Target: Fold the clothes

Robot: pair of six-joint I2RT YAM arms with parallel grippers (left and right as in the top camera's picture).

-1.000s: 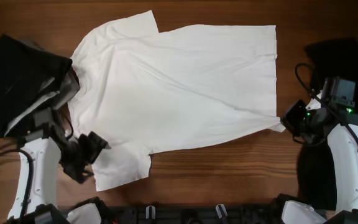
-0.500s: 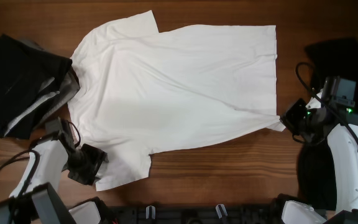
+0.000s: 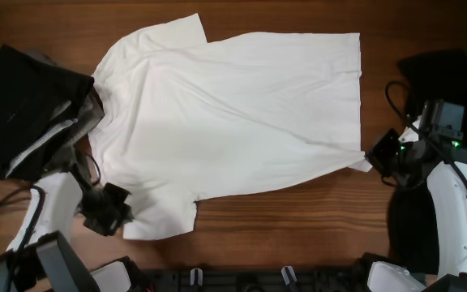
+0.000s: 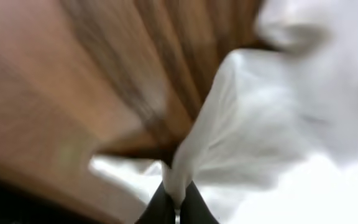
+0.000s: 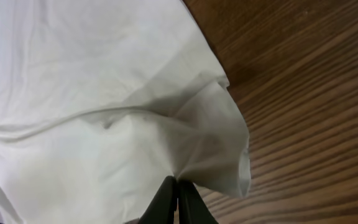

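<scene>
White T-shirt [image 3: 233, 113] lies spread flat on the table [image 3: 298, 235], collar toward 9 o'clock, hem toward 3. Left hand [image 3: 120, 215] at 7 o'clock, clenched on the near sleeve's edge. Its wrist view is blurred but shows white cloth pinched between closed fingertips. Right hand [image 3: 375, 156] at 4 o'clock, clamped on the near hem corner, fabric bunched to a point there. Black and grey garments [image 3: 31, 105] heaped at 9 o'clock, touching the shirt's collar side.
</scene>
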